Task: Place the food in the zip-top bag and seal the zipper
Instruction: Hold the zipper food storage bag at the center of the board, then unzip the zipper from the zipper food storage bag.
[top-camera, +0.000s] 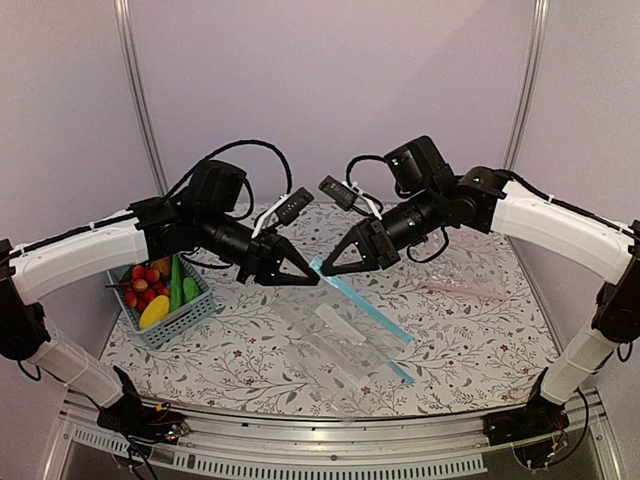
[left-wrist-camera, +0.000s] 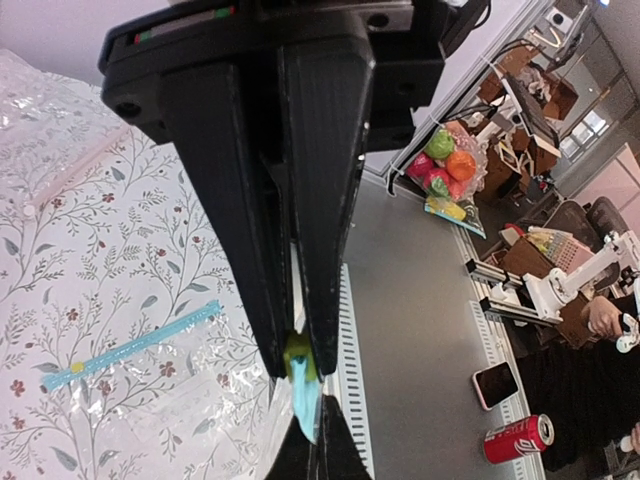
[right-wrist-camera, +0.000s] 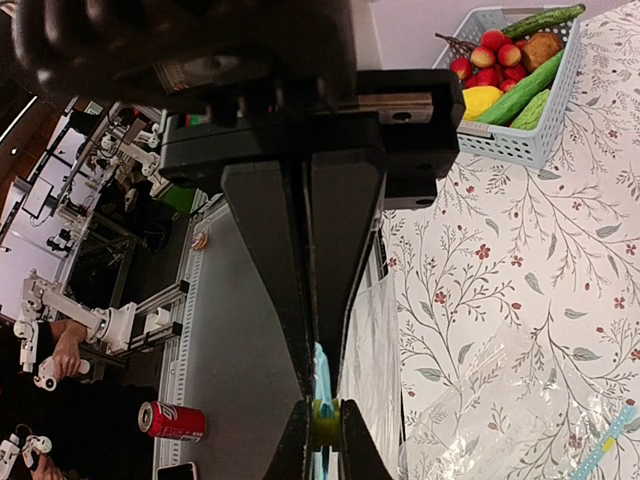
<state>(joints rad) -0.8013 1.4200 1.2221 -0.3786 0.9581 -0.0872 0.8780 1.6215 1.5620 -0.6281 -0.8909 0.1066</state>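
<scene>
My two grippers meet tip to tip above the table's middle. The left gripper (top-camera: 308, 278) (left-wrist-camera: 298, 362) is shut on the light-green slider (left-wrist-camera: 297, 355) at the end of the zipper (top-camera: 362, 306). The right gripper (top-camera: 327, 269) (right-wrist-camera: 323, 392) is shut on the light-blue strip right beside it. The clear zip-top bag (top-camera: 330, 335) hangs from that pinch down to the table. The food lies in the basket: a yellow piece (top-camera: 154, 312) (right-wrist-camera: 480, 100) and a short light-green piece (top-camera: 190, 290) (right-wrist-camera: 532, 108).
The blue-grey basket (top-camera: 185, 322) at the left also holds a long dark cucumber and red berries. A second blue strip (top-camera: 400, 375) (left-wrist-camera: 130, 345) lies on clear plastic near the front. A clear bag with a pink strip (top-camera: 460, 290) lies at the right.
</scene>
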